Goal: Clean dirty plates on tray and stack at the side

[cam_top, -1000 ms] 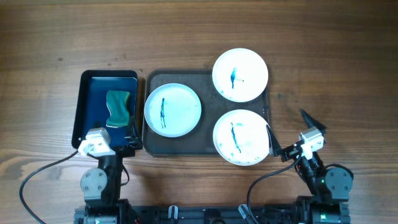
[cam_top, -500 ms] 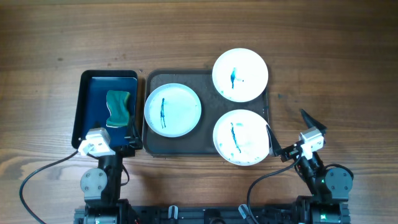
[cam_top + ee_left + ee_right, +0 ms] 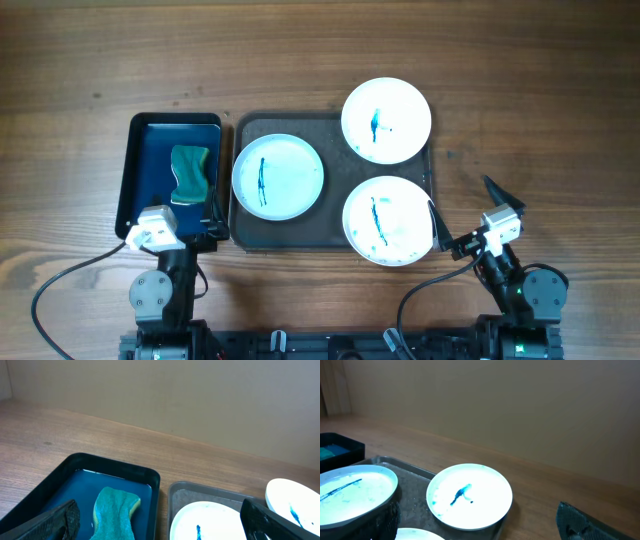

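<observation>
The big dark tray [image 3: 290,232] sits mid-desk [image 3: 80,60], just right of the small black tray [image 3: 175,118], which holds the green sponge [image 3: 189,173] on its blue floor. Three white plates are on the big tray, none stacked. The left plate [image 3: 277,177] lies on the left half with its edge about at the tray's left rim and one long teal streak down its face. The far right plate [image 3: 386,120] hangs over the far rim at the right corner and has a small teal blot near centre. The near right plate [image 3: 387,221] hangs over the near rim and has a thin teal streak left of centre. The two right plates are close, with a narrow gap between them. All three show teal marks, none wiped. Your left pincer [image 3: 159,510] is spread wide with nothing in it, raised above the desk by the near end of the small black tray. In its wrist view the finger tips sit at the bottom corners, with the sponge ahead between them. Your right pincer [image 3: 465,208] is also wide apart and empty, near the desk's front edge. One of its fingers is just beside the near right plate's rim; can't tell if it touches.
</observation>
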Robot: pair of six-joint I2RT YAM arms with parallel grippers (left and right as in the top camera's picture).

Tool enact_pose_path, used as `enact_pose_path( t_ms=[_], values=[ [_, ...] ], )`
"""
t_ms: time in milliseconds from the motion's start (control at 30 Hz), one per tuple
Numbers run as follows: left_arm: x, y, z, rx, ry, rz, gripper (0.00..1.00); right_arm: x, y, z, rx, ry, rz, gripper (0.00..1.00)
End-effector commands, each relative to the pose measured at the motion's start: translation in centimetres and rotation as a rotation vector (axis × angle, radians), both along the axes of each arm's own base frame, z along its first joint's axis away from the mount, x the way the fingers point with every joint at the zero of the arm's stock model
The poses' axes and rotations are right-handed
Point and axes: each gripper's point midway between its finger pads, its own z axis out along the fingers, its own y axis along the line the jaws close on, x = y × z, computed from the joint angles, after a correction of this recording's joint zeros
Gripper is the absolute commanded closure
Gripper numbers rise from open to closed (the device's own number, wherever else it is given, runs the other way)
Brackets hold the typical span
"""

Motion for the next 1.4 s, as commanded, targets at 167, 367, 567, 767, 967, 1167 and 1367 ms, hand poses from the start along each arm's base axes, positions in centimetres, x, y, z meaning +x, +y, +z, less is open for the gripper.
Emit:
enact_pose_path(
  t_ms=[167, 367, 567, 767, 967, 1167, 1367],
  values=[
    [0.0, -0.1, -0.2, 0.011, 0.001, -0.01, 0.0, -0.1, 0.1, 0.1, -0.008, -0.009, 0.005, 0.0],
    [0.0, -0.1, -0.2, 0.011, 0.001, -0.01, 0.0, -0.1, 0.1, 0.1, -0.008, -0.009, 0.005, 0.0],
    [0.0, -0.1, -0.2, 0.011, 0.001, -0.01, 0.0, 0.0, 0.0, 0.3, -0.033, -0.029, -0.003, 0.0],
    [0.0, 0.0, 0.0, 0.012, -0.008, -0.005, 0.0, 0.1, -0.3, 0.1, -0.167, -0.071, -0.025, 0.0],
    [0.1, 0.0, 0.6, 0.014, -0.034, -0.005, 0.0, -0.4, 0.4, 2.8, -0.169, -0.191, 0.01, 0.0],
    [-0.2, 0.7, 3.5, 0.019, -0.09, 0.04, 0.0, 0.2, -0.9, 5.9, -0.018, -0.129, -0.06, 0.0],
    [-0.1, -0.8, 8.5, 0.011, -0.021, -0.051, 0.0, 1.8, 0.1, 11.8, 0.016, 0.012, 0.014, 0.0]
  ],
)
